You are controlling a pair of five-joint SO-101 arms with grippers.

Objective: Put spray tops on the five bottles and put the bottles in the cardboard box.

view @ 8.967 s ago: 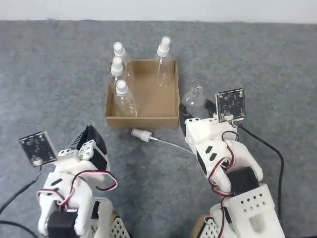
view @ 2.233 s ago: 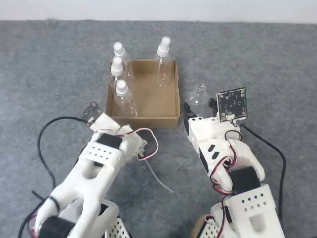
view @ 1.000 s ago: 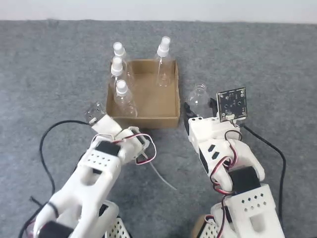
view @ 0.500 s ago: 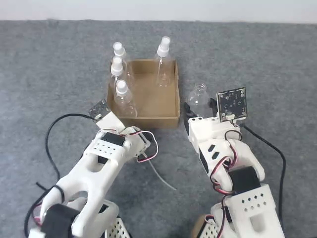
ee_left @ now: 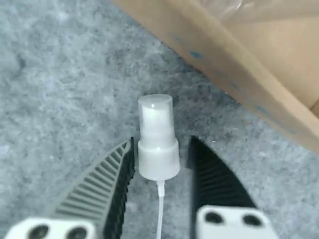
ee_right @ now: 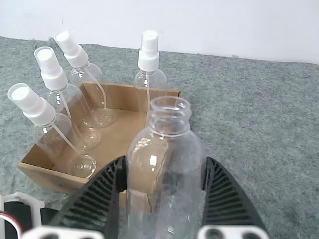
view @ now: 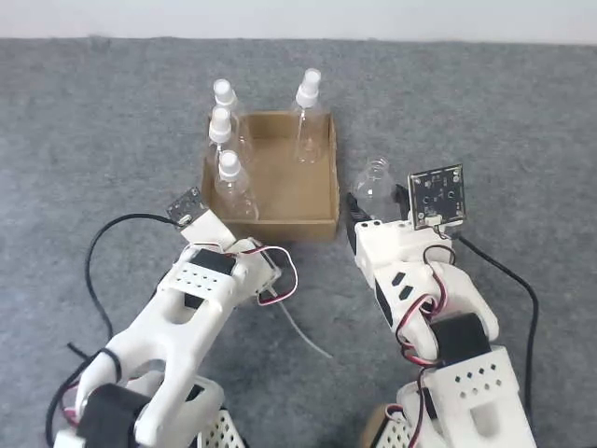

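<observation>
A white spray top (ee_left: 158, 144) lies on the grey carpet just in front of the cardboard box (view: 270, 228). My left gripper (ee_left: 162, 143) is partly open around its collar, one finger on each side. Its thin tube (view: 303, 334) trails back past the left arm (view: 201, 299). To the right of the box, my right gripper (ee_right: 162, 199) is shut on a clear, uncapped bottle (ee_right: 164, 159) and holds it upright (view: 373, 182). Several capped bottles (view: 233, 187) stand inside the box (ee_right: 124, 89).
Three capped bottles stand along the box's left wall and one (view: 308, 117) at its back right corner. The box's middle and front right floor (view: 298, 191) is bare. A black cable (view: 103, 252) loops on the carpet left of the left arm.
Over nine seconds the left arm came forward from its rest pose to the spray top, whose tube swung round toward the front. In the last half second the left gripper was still moving slowly and closing. The right arm kept still.
</observation>
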